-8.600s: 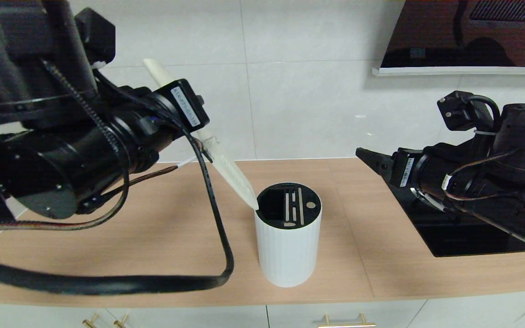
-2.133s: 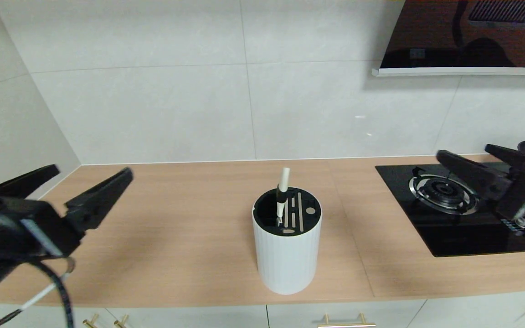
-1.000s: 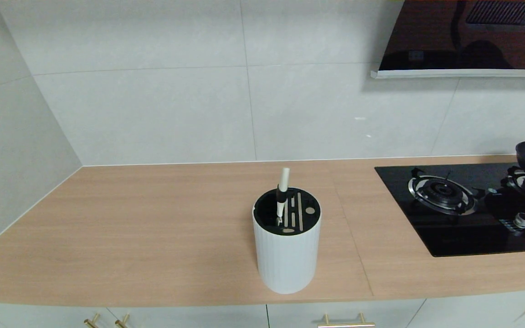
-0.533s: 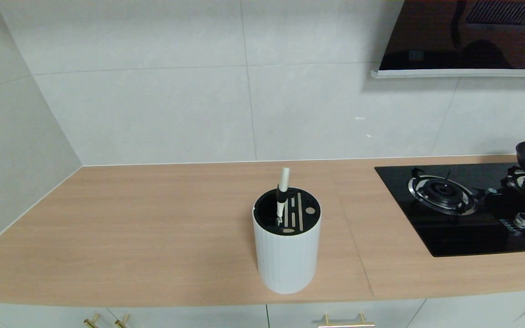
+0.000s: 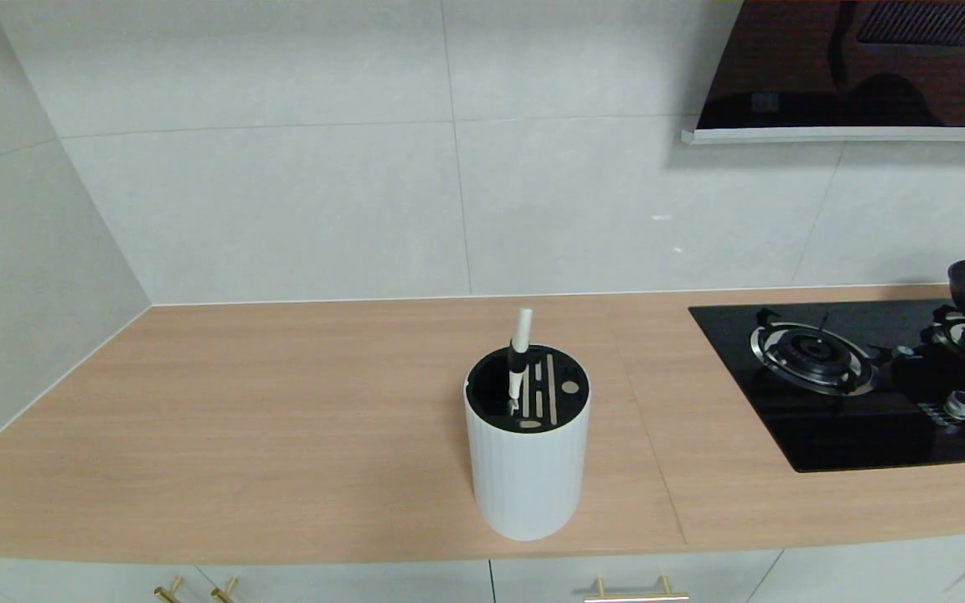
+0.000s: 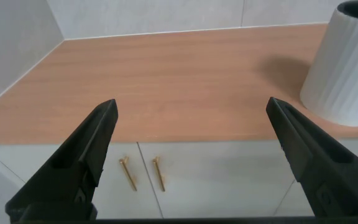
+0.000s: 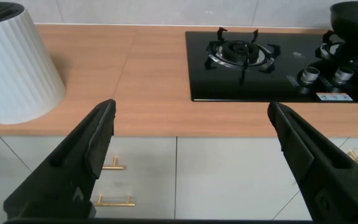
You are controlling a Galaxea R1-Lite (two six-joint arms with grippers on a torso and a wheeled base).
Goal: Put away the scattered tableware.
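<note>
While the likely knife stands in its holder, left claw gapes nearby.

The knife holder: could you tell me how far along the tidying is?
Done: the knife stands upright in the white holder. In hand: nothing; left gripper and right gripper are open. Left: seemingly nothing; it is the only utensil visible.
</note>
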